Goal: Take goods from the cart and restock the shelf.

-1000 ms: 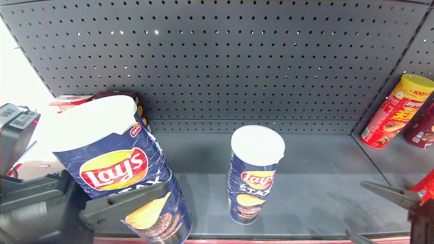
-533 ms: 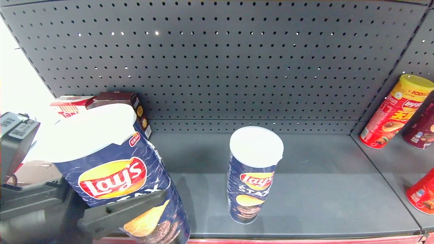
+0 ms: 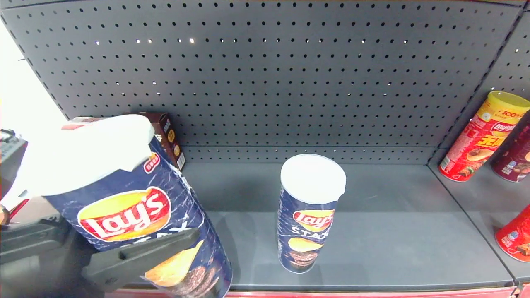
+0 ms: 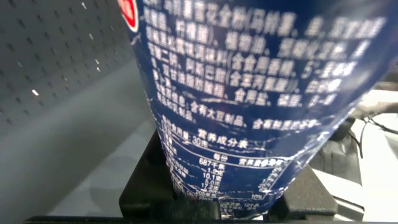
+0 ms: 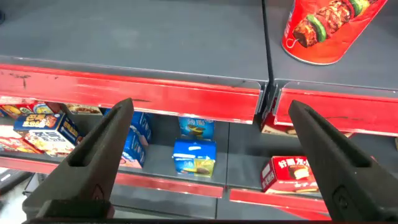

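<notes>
Your left hand (image 3: 165, 250) pinches dark-blue, white-lidded chips can (image 3: 124, 194) at 8 o'clock in head view, one finger across its front. Can's base sits at front lip of grey metal shelf (image 3: 393, 231); whether it touches, you cannot tell. Matching blue can (image 3: 310, 215) stands upright mid-shelf, well apart. Brown box (image 3: 167, 136) behind held can at 10 o'clock. Red, yellow-lidded can (image 3: 482, 136) at 3 o'clock, second red can (image 3: 515, 240) at 4 o'clock. Your right hand (image 5: 209, 106) spread wide, holding nothing, facing red shelf-edge strip (image 5: 155, 93).
</notes>
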`<state>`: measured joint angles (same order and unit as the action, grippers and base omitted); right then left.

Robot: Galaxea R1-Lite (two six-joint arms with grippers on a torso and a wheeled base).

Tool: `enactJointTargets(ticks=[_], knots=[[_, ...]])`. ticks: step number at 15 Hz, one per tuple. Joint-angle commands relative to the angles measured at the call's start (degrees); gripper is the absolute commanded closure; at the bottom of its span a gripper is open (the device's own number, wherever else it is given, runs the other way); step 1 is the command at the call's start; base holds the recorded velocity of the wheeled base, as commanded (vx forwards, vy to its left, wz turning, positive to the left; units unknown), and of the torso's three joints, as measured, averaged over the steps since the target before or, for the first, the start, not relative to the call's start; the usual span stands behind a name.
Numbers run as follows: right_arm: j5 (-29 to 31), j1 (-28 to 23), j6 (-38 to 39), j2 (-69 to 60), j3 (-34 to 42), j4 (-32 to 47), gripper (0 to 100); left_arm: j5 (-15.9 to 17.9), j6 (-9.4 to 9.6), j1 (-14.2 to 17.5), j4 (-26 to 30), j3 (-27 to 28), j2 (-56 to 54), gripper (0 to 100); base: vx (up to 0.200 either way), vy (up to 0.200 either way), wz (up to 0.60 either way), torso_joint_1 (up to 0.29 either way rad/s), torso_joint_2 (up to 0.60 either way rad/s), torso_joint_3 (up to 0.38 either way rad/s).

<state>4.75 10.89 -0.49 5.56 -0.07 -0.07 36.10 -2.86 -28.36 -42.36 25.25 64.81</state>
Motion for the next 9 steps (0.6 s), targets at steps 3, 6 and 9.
enactJointTargets(ticks=[3, 6, 9], knots=[[0.0, 0.0, 0.0, 0.0, 0.1, 0.0, 0, 0.2, -0.12, 0.3, 0.8, 4.7, 1.1, 100, 0.000, 0.000, 0.00, 0.000, 0.00, 0.000], [0.0, 0.0, 0.0, -0.1, 0.1, 0.1, 0, 0.3, -1.88, 0.6, 12.6, 18.7, 6.4, 100, 0.000, 0.000, 0.00, 0.000, 0.00, 0.000], [0.0, 0.0, 0.0, -0.1, 0.1, 0.0, 0, -1.1, 4.10, 3.0, 13.0, 22.0, 12.9, 100, 0.000, 0.000, 0.00, 0.000, 0.00, 0.000]])
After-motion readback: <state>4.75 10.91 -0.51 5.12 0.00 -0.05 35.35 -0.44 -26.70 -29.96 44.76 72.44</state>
